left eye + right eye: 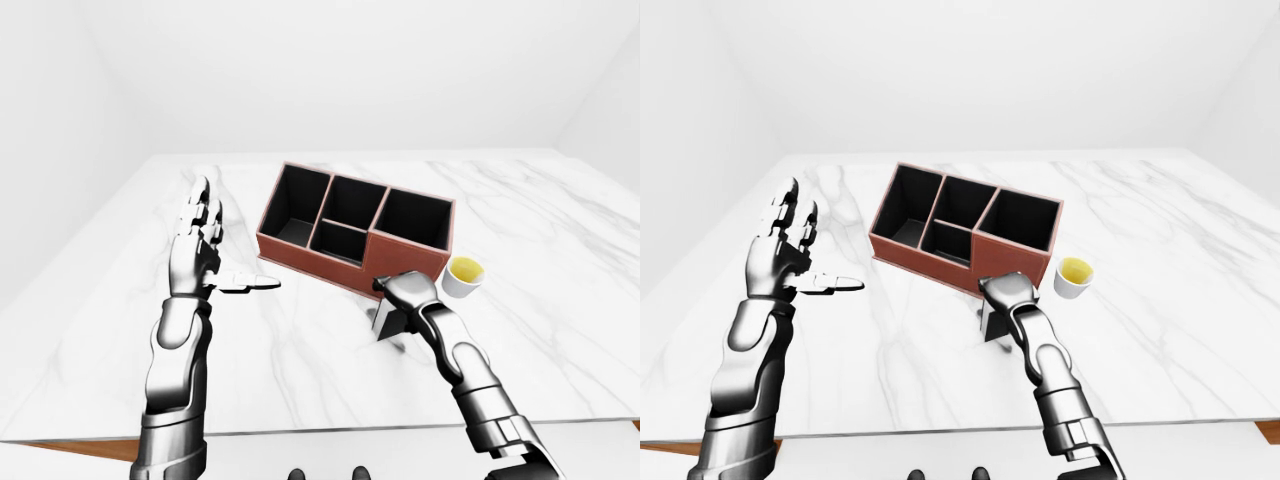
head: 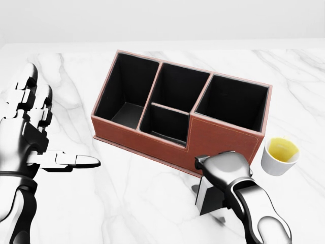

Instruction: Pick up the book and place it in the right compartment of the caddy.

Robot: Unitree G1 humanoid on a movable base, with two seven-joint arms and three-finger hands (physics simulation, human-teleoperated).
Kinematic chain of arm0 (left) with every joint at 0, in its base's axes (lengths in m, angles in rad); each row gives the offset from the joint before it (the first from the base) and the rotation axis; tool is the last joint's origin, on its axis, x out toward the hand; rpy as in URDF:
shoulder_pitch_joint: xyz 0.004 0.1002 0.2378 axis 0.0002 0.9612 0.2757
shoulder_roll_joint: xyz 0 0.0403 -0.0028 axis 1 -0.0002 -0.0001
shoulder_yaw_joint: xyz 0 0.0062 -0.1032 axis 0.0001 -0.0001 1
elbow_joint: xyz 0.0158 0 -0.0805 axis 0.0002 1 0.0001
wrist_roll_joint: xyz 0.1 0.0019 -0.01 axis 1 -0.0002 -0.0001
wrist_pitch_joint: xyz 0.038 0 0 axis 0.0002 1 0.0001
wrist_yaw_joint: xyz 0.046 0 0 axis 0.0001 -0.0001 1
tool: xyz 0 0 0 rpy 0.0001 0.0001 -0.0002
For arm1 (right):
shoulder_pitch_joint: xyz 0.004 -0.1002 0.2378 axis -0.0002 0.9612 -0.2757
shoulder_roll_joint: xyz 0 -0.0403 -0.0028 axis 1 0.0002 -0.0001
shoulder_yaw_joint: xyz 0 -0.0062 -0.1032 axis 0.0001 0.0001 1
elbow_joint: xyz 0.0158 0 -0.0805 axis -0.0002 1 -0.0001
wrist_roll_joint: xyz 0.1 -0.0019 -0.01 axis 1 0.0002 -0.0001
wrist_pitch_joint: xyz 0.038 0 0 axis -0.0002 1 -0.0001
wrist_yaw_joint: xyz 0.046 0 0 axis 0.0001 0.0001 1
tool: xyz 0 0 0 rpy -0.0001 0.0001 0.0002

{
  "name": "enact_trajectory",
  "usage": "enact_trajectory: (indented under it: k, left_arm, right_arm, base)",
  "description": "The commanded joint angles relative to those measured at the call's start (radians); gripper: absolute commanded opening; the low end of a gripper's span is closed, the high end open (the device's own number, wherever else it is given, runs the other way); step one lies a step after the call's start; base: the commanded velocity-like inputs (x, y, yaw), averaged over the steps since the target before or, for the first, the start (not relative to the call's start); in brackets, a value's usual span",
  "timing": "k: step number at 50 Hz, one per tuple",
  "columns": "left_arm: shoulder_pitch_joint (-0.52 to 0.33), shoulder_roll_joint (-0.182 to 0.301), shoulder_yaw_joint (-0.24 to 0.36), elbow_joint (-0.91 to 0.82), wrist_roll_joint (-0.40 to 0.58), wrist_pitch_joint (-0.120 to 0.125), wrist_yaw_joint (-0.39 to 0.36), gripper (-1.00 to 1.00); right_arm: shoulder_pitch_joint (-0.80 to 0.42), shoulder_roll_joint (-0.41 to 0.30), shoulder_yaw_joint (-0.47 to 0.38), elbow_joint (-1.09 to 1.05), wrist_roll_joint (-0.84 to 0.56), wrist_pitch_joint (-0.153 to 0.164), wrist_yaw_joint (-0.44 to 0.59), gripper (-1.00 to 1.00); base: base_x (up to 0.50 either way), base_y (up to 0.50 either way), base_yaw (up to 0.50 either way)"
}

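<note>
- The right hand (image 2: 223, 170) is sitting on top of the small dark book (image 2: 208, 199), and its fingers are curling down over the top edge, so it looks like it is grabbing it.
- The book is standing up on the white table (image 2: 132, 203), just beside the near wall of the brown caddy (image 2: 218, 140).
- The left hand (image 2: 30, 129) is hanging in the air well away to the left, with its fingers spread wide and nothing in them.
- A little white cup (image 2: 280, 155) is sitting close to the caddy's right end.
- I think the picking-up step is going on now.
- Next, the book is needing a lift up over the wall and into the right compartment (image 2: 232, 104), without bumping the cup.
</note>
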State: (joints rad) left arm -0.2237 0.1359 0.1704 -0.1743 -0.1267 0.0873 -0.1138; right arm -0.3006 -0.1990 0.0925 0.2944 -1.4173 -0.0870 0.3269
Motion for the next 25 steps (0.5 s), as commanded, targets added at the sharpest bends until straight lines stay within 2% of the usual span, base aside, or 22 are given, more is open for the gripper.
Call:
enact_trajectory:
  k: [1, 23, 25]
  left_arm:
    - [-0.002, 0.001, -0.002, 0.005, 0.0, 0.0, 0.002, 1.0]
    - [-0.002, 0.0, -0.001, 0.002, -0.004, 0.0, 0.0, 1.0]
    - [-0.002, 0.0, -0.001, 0.0, -0.005, 0.0, 0.001, 1.0]
  right_arm:
    - [-0.012, -0.009, 0.0, 0.12, -0.044, 0.0, -0.079, 0.3]
    - [-0.014, -0.018, 0.012, 0.232, -0.072, 0.0, -0.088, 0.3]
    - [-0.011, -0.019, 0.013, 0.243, -0.081, 0.0, -0.082, 0.18]
  base:
    - [0.01, 0.0, 0.01]
    - [0.01, 0.0, 0.01]
    - [0.01, 0.0, 0.01]
